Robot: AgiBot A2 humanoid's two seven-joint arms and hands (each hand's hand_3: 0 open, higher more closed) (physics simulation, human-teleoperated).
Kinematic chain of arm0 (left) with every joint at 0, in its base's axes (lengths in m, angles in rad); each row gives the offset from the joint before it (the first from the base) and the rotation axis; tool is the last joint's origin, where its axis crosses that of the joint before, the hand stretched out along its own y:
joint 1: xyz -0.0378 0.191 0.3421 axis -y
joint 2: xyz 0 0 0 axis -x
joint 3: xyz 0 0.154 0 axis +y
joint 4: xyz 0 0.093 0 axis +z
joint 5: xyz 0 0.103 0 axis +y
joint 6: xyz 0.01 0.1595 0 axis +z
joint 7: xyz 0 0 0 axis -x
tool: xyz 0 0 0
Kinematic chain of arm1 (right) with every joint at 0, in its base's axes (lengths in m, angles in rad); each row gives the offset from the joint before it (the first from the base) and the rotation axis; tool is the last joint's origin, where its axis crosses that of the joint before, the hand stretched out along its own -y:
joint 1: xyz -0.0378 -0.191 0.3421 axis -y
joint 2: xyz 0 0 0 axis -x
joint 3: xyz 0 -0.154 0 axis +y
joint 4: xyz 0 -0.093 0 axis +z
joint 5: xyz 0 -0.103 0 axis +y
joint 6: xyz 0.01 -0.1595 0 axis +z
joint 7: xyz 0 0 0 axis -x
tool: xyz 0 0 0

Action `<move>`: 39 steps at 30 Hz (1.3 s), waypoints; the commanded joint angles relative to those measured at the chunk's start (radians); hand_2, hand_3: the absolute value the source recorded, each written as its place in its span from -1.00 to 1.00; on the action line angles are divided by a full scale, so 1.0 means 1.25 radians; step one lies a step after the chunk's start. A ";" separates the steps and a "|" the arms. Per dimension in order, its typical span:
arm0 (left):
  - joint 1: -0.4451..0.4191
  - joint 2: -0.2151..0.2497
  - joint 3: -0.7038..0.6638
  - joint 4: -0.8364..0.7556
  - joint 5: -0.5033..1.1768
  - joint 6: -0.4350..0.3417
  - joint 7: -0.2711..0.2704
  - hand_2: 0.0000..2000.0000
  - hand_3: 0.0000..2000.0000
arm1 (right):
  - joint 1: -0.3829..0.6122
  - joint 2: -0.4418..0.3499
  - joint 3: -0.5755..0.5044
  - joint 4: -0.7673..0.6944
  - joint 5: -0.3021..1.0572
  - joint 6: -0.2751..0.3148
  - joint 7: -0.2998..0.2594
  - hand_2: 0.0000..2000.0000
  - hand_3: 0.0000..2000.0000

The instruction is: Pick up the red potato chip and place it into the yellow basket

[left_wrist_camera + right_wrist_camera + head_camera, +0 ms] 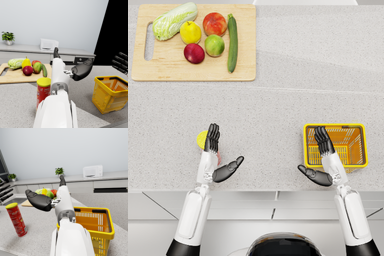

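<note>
Because the left hand (213,150) hangs wide and empty right beside the upright chip can (16,219), a careless sideways reach may topple it before the fingers close, well apart from the basket (363,145).

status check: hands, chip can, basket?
Left hand open beside the red chip can, no grip. Right hand open above the yellow basket. Can upright; nothing between them.
</note>
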 commanded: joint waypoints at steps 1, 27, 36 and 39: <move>0.000 0.000 0.000 0.000 0.000 0.000 0.000 -1.00 -1.00 | 0.000 0.000 0.000 0.000 0.000 0.000 0.000 -1.00 -1.00; 0.082 0.054 -0.165 0.043 0.284 -0.080 -0.080 -1.00 -1.00 | 0.066 -0.059 -0.161 0.032 0.249 -0.079 0.080 -1.00 -1.00; 0.046 0.062 -0.162 0.213 0.405 -0.081 -0.080 -1.00 -1.00 | 0.032 -0.067 -0.155 0.040 0.335 -0.080 0.081 -1.00 -1.00; 0.042 0.066 -0.144 0.288 0.409 -0.081 -0.080 -1.00 -1.00 | 0.034 -0.071 -0.170 0.045 0.338 -0.080 0.081 -1.00 -1.00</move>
